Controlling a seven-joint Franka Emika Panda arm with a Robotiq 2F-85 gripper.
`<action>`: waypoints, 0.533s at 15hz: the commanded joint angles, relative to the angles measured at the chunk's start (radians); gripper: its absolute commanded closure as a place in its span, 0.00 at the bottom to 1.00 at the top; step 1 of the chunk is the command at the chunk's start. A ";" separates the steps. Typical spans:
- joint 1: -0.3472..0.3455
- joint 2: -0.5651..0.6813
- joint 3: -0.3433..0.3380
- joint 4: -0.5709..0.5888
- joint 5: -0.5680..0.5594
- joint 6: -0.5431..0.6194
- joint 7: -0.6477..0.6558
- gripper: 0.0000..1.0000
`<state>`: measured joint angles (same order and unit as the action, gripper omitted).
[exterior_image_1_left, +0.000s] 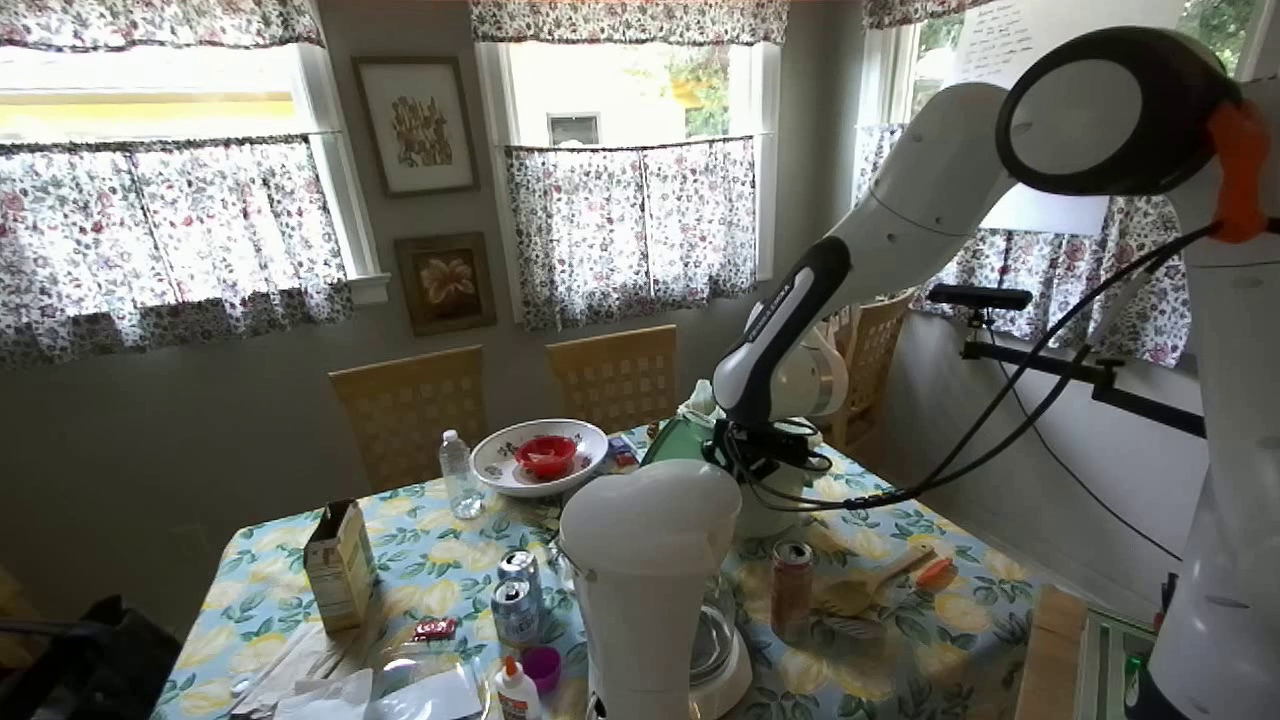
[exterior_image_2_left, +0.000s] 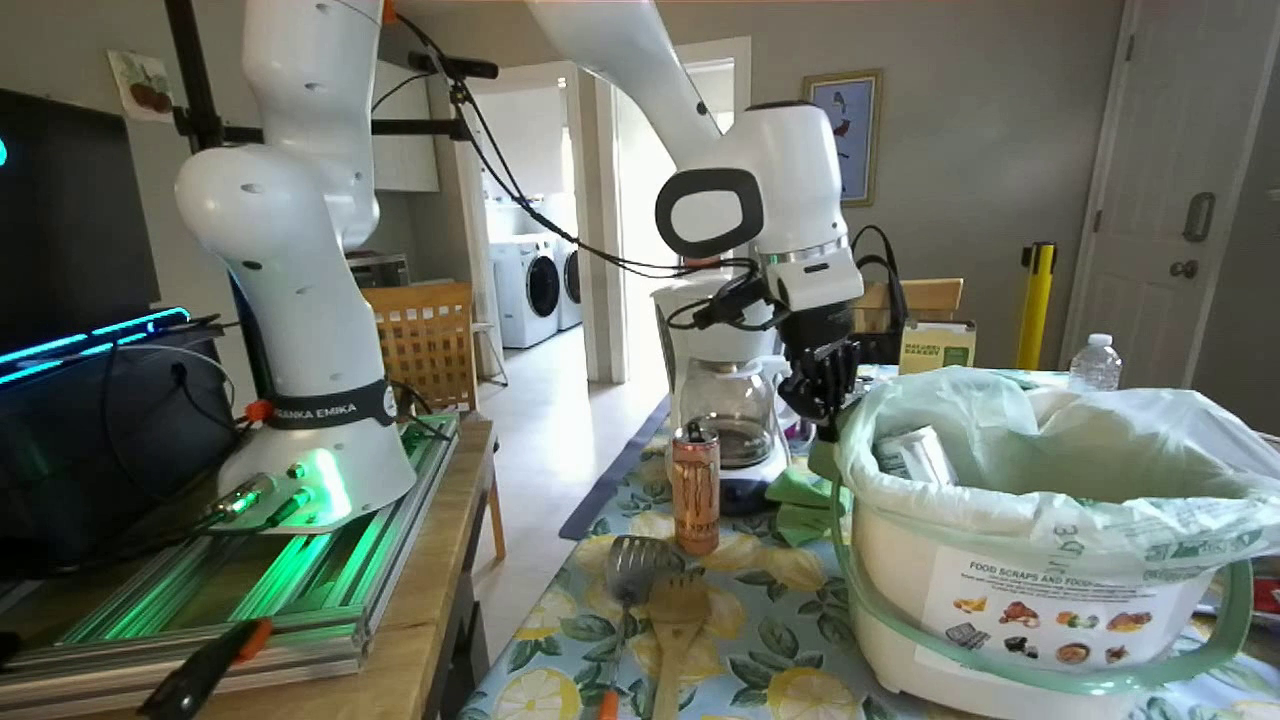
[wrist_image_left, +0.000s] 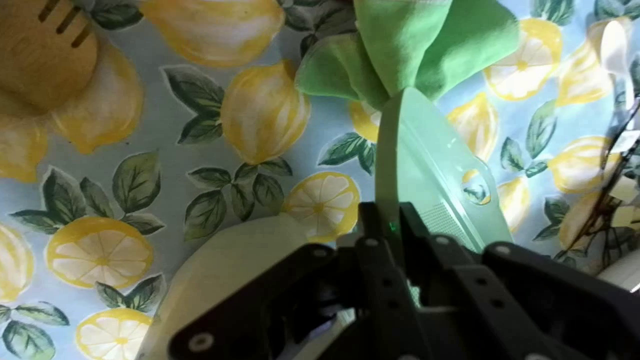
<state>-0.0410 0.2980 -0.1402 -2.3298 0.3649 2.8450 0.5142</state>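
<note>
My gripper (wrist_image_left: 387, 215) is shut on the rim of a light green plastic lid (wrist_image_left: 445, 175) with a mesh patch and an oval hole. The lid stands edge-up between the fingers in the wrist view. In both exterior views the gripper (exterior_image_2_left: 825, 415) (exterior_image_1_left: 765, 455) points down beside a cream food-scraps bin (exterior_image_2_left: 900, 570). The bin's curved wall (wrist_image_left: 235, 260) shows at the lower left of the wrist view. A pale green liner (exterior_image_2_left: 1000, 480) drapes over the bin's rim, and a silver can (exterior_image_2_left: 915, 455) is inside. A green cloth (wrist_image_left: 410, 45) lies just beyond the lid.
A coffee maker (exterior_image_2_left: 725, 345) (exterior_image_1_left: 640, 590) and an orange can (exterior_image_2_left: 697, 495) (exterior_image_1_left: 790, 590) stand nearby. A spatula (exterior_image_2_left: 635, 565) and a wooden spoon (exterior_image_2_left: 675, 625) lie in front. A wide bowl (exterior_image_1_left: 500, 465), bottle (exterior_image_1_left: 460, 480), carton (exterior_image_1_left: 340, 575) and silver cans (exterior_image_1_left: 515, 610) are on the table.
</note>
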 joint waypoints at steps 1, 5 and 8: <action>-0.047 -0.064 0.075 -0.010 0.119 -0.039 -0.043 0.97; -0.068 -0.074 0.116 -0.010 0.219 -0.052 -0.058 0.97; -0.070 -0.064 0.118 -0.009 0.255 -0.083 -0.058 0.97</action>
<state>-0.0913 0.2595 -0.0414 -2.3288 0.5576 2.8102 0.4861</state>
